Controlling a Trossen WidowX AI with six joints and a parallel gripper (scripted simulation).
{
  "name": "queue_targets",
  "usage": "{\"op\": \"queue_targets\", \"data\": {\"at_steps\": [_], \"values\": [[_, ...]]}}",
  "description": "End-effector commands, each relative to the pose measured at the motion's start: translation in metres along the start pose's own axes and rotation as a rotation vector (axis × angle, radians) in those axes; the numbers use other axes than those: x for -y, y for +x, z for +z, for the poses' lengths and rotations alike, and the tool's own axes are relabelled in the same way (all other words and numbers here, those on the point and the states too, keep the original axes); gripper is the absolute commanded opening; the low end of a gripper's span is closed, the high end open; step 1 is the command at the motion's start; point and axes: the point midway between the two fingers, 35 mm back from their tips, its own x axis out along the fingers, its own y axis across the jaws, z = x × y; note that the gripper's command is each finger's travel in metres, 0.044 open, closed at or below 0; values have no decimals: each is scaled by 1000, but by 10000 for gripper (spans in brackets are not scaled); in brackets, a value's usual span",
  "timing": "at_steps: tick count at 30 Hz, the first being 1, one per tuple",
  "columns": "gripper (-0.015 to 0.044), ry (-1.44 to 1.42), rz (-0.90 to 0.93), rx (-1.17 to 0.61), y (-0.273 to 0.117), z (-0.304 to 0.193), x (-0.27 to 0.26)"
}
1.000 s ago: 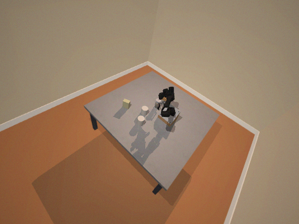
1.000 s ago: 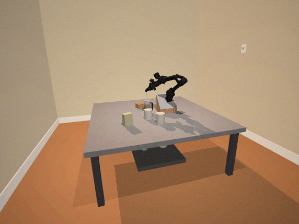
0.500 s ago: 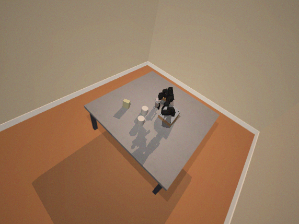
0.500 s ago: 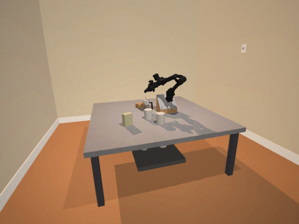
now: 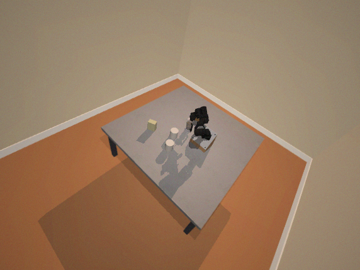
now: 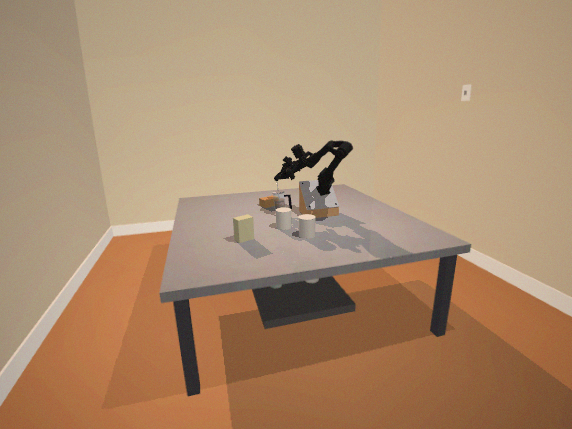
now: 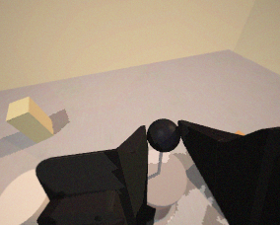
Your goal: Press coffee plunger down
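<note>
The coffee press stands upright on the table, with its black handle on the right in the exterior view. Its pale round lid shows below the knob in the wrist view. The thin plunger rod stands up out of the lid, a clear length of it showing. My gripper is shut on the black plunger knob, which sits between the fingertips above the press. The knob is too small to make out in the top and exterior views.
Two white cylinders stand near the press. A yellow block stands farther off. An orange block lies beside the press. The arm rises by a slanted grey panel with a wooden base.
</note>
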Motion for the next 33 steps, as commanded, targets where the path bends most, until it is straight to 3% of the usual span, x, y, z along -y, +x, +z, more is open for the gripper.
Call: {"op": "queue_targets", "data": {"at_steps": [1,33], "values": [[114,41,-6,-45,7,-25,1],[114,46,2,-33,37,-38,2]]}}
